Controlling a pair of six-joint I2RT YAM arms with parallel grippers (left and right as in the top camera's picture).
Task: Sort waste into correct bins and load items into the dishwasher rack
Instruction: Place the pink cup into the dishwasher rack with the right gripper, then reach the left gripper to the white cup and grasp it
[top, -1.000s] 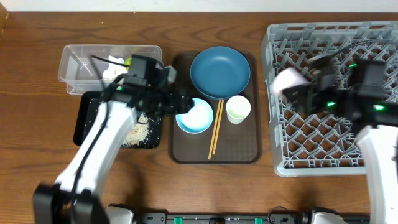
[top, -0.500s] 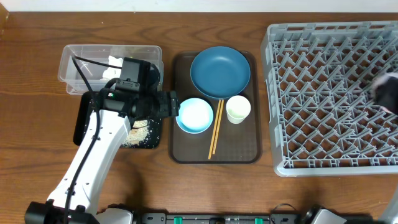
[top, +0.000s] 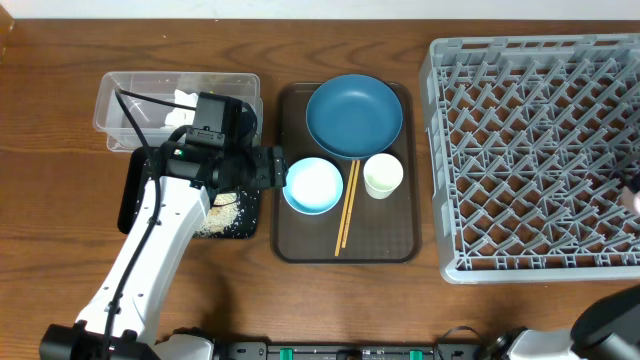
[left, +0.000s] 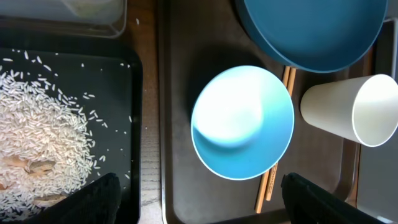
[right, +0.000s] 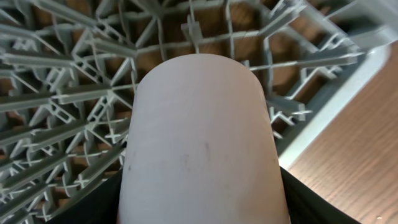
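On the wooden worktop (top: 60, 230), the left end effector (left: 205, 199) hangs, fingers apart, above the blue bowl (left: 242, 121); the right end effector (right: 202, 208) clamps the pink cup (right: 199, 137) over the rack (right: 62, 93).

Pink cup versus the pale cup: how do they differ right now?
The pink cup is gripped by the right gripper above the rack; the pale cup stands free, mouth up, on the brown tray. The first is pinkish, the second greenish-white. Both are plain cups.
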